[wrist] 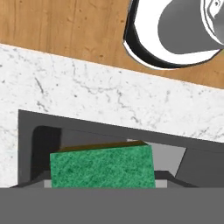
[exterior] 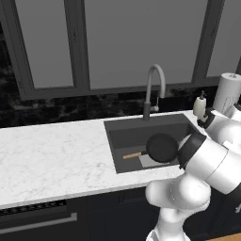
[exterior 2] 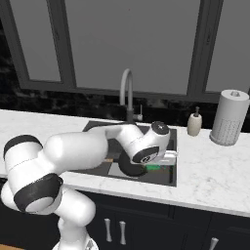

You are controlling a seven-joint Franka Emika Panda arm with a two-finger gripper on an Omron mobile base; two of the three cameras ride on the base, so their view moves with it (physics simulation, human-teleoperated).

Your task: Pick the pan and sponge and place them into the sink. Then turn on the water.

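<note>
The black pan (exterior: pixel 162 147) lies in the dark grey sink (exterior: pixel 127 136), its wooden handle pointing left. In the right base view the pan (exterior 2: pixel 128 168) shows partly under my arm, inside the sink (exterior 2: pixel 97 126). My gripper (exterior 2: pixel 158 166) hangs over the sink's front right part, shut on the green sponge (exterior 2: pixel 155 167). In the hand view the sponge (wrist: pixel 103 166) sits between the fingertips of the gripper (wrist: pixel 103 181), above the sink (wrist: pixel 43 140) wall. The grey faucet (exterior: pixel 153 84) arches over the back rim; no water is in view at its spout.
A soap dispenser (exterior 2: pixel 195 123) and a paper towel roll (exterior 2: pixel 228 117) stand on the white marble counter (exterior 2: pixel 215 171) to the right of the sink. Dark windows run behind. The counter (exterior: pixel 52 150) stretches left of the sink.
</note>
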